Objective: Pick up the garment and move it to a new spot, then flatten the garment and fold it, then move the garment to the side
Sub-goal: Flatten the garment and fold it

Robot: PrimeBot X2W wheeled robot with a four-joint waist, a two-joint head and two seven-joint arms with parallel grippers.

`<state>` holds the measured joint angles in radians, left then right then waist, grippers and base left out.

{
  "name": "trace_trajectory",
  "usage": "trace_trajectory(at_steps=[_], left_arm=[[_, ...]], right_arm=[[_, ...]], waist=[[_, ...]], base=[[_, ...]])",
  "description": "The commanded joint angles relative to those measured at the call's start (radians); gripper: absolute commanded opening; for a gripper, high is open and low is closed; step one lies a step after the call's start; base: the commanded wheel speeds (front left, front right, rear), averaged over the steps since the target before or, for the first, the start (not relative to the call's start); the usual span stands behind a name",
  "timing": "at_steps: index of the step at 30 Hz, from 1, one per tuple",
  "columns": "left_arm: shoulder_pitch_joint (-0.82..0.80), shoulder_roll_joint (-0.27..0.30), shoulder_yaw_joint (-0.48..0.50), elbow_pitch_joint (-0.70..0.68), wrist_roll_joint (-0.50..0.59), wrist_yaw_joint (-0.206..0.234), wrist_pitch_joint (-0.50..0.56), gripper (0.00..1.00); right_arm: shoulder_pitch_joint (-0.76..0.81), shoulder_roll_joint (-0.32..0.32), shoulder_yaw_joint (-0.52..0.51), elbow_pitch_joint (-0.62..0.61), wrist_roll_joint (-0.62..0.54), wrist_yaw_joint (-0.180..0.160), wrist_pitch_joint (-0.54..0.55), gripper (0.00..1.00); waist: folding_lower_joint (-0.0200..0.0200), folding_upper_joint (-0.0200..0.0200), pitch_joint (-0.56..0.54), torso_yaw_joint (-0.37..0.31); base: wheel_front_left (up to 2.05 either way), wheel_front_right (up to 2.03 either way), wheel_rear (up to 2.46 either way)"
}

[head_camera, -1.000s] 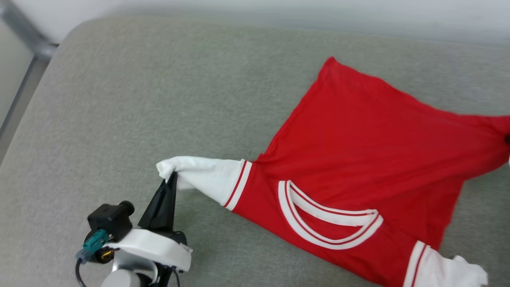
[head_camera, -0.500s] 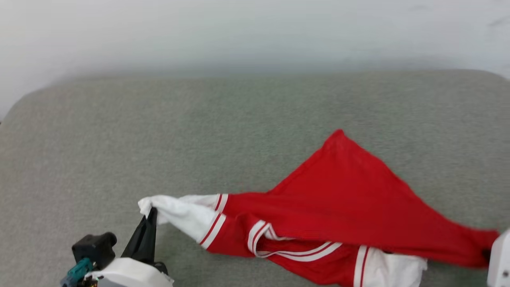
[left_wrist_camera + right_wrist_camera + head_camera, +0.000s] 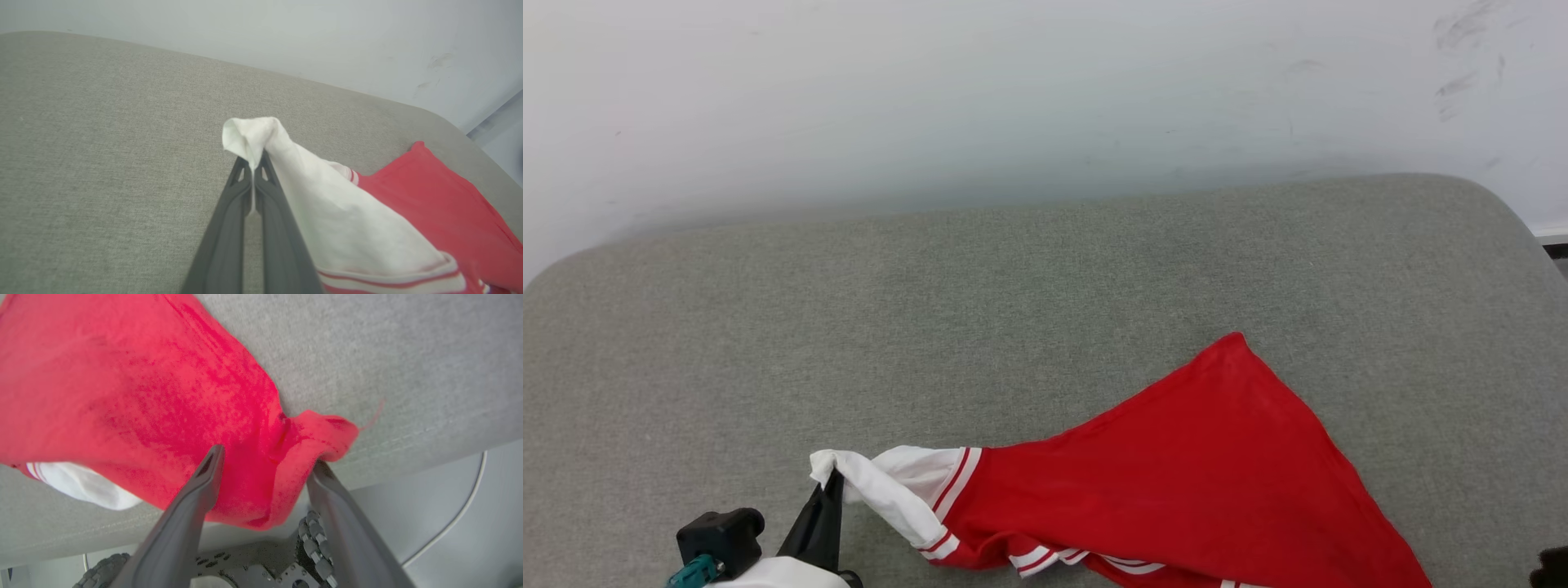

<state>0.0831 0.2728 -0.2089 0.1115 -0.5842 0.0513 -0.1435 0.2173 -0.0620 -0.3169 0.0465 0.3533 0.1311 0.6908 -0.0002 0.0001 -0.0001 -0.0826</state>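
We are pinching sleeve (image 3: 310,192) in left gripper (image 3: 253,169), jaws clenched on white cloth. Right gripper (image 3: 265,461) is standing spread, red corner (image 3: 327,430) lying loose between fingers (image 3: 196,490), nothing gripped. Shirt (image 3: 1176,490) is lying bunched at near edge of grey cushion (image 3: 1013,286), corner hanging past it. Risks we are judging: one-handed pull roping shirt up; loose corner sliding off edge, dragging more after it.
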Motion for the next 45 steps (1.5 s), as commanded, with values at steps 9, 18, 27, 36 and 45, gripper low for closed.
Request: trace_trajectory(at_steps=[9,18,27,36,45], left_arm=[[-0.046,0.002,-0.016,-0.006,0.010,-0.009,0.004,0.00],[-0.159,-0.006,-0.049,-0.034,0.036,-0.030,-0.008,0.00],[-0.243,-0.030,-0.084,-0.022,0.051,-0.055,-0.030,0.00],[-0.320,-0.051,-0.116,-0.009,0.063,-0.081,-0.050,0.00],[-0.374,-0.067,-0.126,0.019,0.064,-0.097,-0.073,0.00]], right_arm=[[-0.125,-0.080,0.044,0.018,0.019,-0.001,-0.439,1.00],[-0.361,-0.211,0.148,0.124,0.055,-0.001,-0.526,1.00],[-0.565,-0.346,0.278,0.201,0.134,-0.001,-0.181,1.00],[-0.702,-0.393,0.387,0.241,0.171,-0.001,0.087,1.00],[-0.701,-0.400,0.561,0.353,0.239,0.000,0.153,1.00]], waist=[[0.0002,-0.0001,0.025,0.036],[0.0002,-0.0001,0.151,0.113],[0.0002,-0.0001,0.232,0.165],[0.0002,-0.0001,0.325,0.213],[0.0002,-0.0001,0.394,0.235]], base=[[0.00,0.00,0.00],[0.00,0.00,0.00],[0.00,0.00,0.00],[0.00,0.00,0.00],[0.00,0.00,0.00]])
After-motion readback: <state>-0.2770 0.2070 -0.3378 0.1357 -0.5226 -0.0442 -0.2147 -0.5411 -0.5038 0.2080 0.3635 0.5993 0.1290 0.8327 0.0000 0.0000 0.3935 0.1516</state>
